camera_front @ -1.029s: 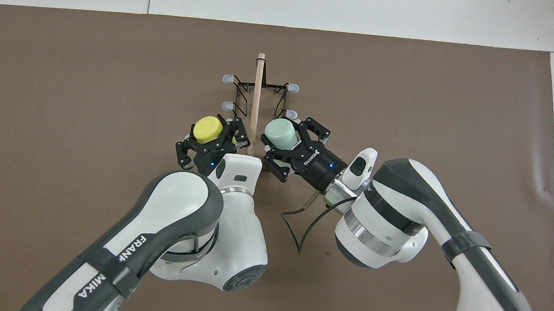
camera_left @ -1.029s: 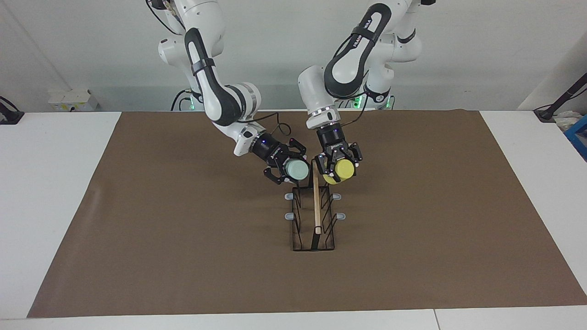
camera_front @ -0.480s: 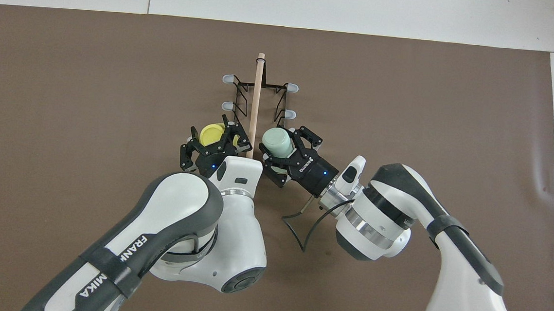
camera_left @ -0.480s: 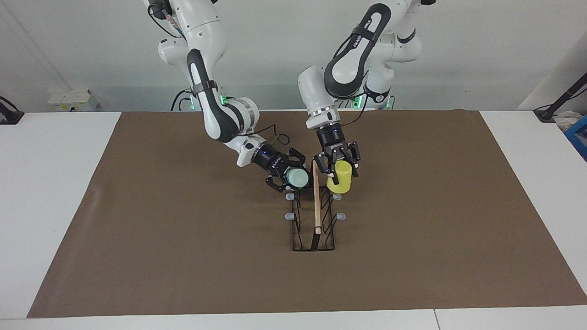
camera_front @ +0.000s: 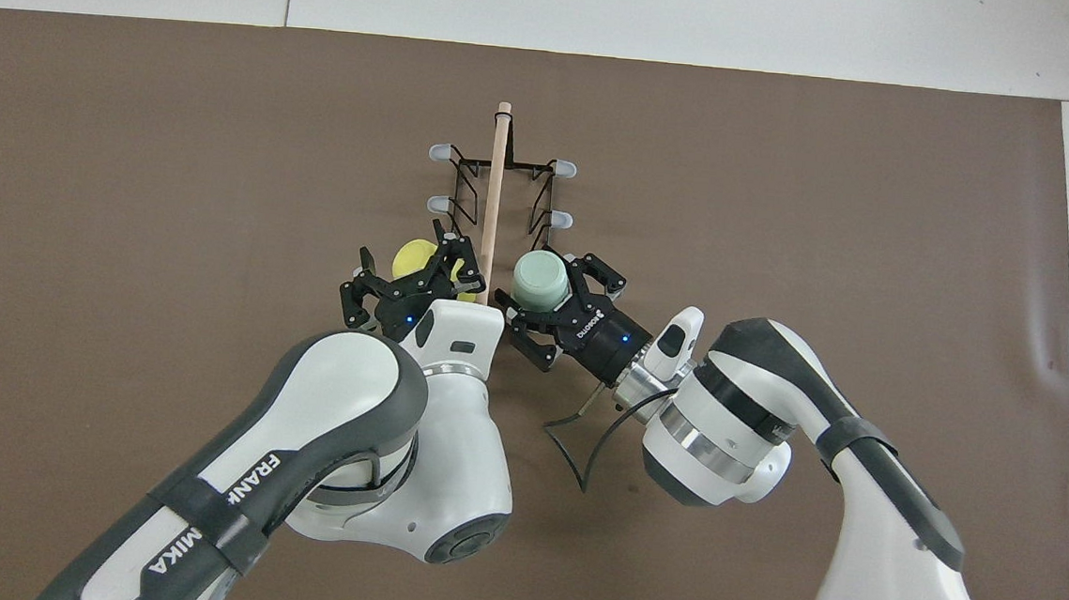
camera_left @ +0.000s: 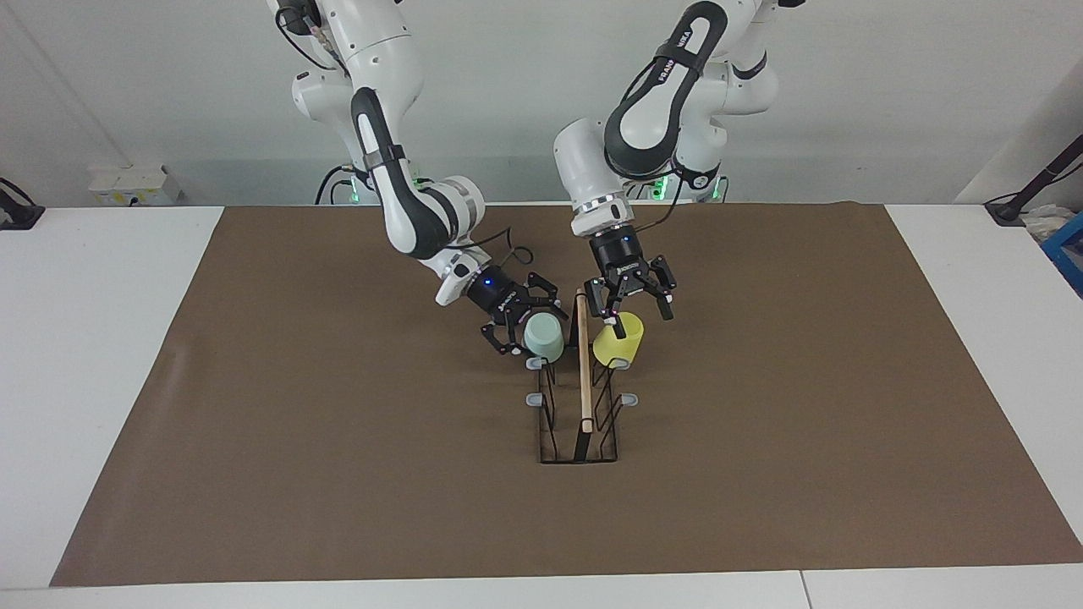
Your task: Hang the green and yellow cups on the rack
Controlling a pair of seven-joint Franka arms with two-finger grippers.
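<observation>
The rack (camera_left: 583, 397) (camera_front: 496, 175) stands mid-mat, its wooden bar pointing away from the robots. The yellow cup (camera_left: 618, 341) (camera_front: 411, 256) hangs mouth down on the peg nearest the robots, on the side toward the left arm's end. My left gripper (camera_left: 639, 313) (camera_front: 409, 271) is open, its fingers still around the cup. The green cup (camera_left: 542, 337) (camera_front: 539, 281) sits mouth down on the matching peg on the rack's side toward the right arm's end. My right gripper (camera_left: 529, 326) (camera_front: 561, 302) is open, its fingers spread to either side of the green cup.
A brown mat (camera_left: 338, 440) covers most of the white table (camera_left: 101, 338). The rack's remaining grey-tipped pegs (camera_front: 441, 154) are bare. A small white box (camera_left: 135, 182) sits at the table's edge by the wall, and a blue item (camera_left: 1068, 249) lies at the left arm's end.
Both grippers lowered their cups onto the pegs nearest the robots and opened. Both cups stayed mouth down, and the left gripper still has its fingers around the yellow cup.
</observation>
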